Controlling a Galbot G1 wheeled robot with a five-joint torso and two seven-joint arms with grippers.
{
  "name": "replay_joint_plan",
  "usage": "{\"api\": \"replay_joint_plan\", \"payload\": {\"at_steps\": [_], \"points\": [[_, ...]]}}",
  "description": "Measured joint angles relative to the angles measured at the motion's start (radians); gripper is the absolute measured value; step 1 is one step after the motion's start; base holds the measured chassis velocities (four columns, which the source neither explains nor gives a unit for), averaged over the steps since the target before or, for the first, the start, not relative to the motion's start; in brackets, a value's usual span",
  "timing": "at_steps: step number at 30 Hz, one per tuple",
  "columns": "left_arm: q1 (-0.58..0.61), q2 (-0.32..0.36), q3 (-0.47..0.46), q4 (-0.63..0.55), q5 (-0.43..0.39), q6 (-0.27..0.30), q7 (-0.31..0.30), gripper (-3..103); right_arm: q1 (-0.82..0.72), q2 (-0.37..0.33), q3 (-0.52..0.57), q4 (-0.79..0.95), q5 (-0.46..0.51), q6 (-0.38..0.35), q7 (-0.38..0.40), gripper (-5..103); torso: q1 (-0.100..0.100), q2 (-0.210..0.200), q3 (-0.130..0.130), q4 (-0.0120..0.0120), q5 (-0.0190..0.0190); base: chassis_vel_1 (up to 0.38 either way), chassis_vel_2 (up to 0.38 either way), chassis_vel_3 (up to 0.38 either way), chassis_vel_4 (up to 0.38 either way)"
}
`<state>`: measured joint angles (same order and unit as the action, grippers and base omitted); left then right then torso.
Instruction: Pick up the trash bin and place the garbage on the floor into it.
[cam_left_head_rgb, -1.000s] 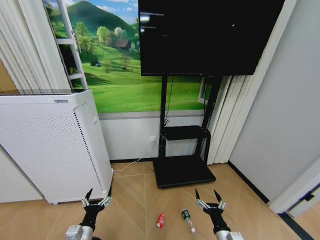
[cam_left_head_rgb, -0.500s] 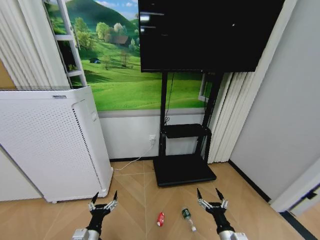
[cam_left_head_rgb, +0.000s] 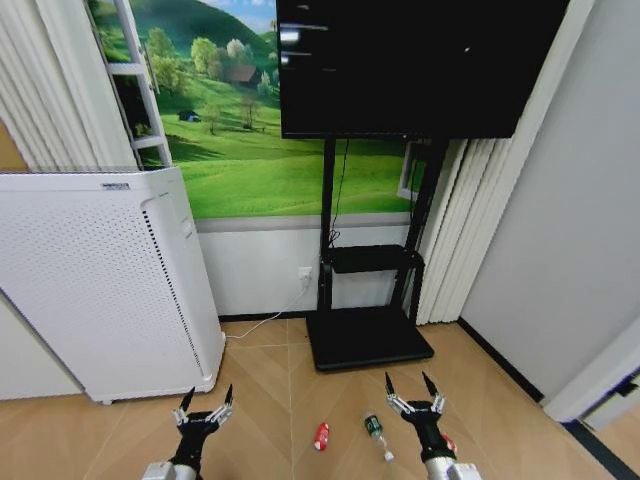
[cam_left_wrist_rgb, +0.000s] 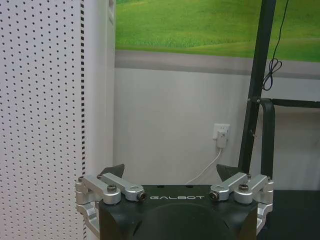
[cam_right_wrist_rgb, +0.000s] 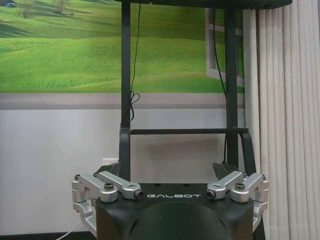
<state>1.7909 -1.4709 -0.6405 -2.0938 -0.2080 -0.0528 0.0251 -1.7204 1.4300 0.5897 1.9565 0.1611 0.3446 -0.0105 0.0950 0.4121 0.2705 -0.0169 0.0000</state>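
The trash bin is out of view. Of the garbage, a little red can (cam_left_head_rgb: 321, 436) lies on the wood floor, and a clear bottle with a green label (cam_left_head_rgb: 376, 434) lies just to its right. A scrap of red (cam_left_head_rgb: 447, 443) shows beside my right arm. My left gripper (cam_left_head_rgb: 205, 404) (cam_left_wrist_rgb: 170, 172) is held well above the floor, left of the can, open and holding nothing. My right gripper (cam_left_head_rgb: 408, 392) (cam_right_wrist_rgb: 170, 167) is just right of the bottle, also open and holding nothing.
A tall white perforated appliance (cam_left_head_rgb: 100, 280) stands at the left against the wall, its cable running to a wall socket (cam_left_head_rgb: 304, 281). A black TV stand (cam_left_head_rgb: 368, 340) with its screen (cam_left_head_rgb: 420, 65) is straight ahead. Curtains (cam_left_head_rgb: 455, 240) and a grey wall close off the right.
The head view has shifted a little. Both grippers have edged toward the middle of the picture and stay open. The can and the bottle lie where they were.
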Motion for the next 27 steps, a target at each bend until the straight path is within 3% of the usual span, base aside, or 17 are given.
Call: {"api": "replay_joint_plan", "payload": {"at_steps": [16,27], "points": [[0.01,-0.014,0.012,0.002,0.028,-0.01,0.005,100,0.006,-0.006,0.008,0.01,-0.005,-0.025,0.049,100,-0.026,-0.073,-0.047,0.0,0.0,0.0,0.0,0.0,0.0],[0.03,-0.008,0.019,-0.01,0.046,-0.004,0.007,100,0.023,-0.001,0.009,-0.005,-0.009,-0.004,0.036,100,-0.042,-0.117,-0.075,0.0,0.0001,0.0,0.0,0.0,0.0]]}}
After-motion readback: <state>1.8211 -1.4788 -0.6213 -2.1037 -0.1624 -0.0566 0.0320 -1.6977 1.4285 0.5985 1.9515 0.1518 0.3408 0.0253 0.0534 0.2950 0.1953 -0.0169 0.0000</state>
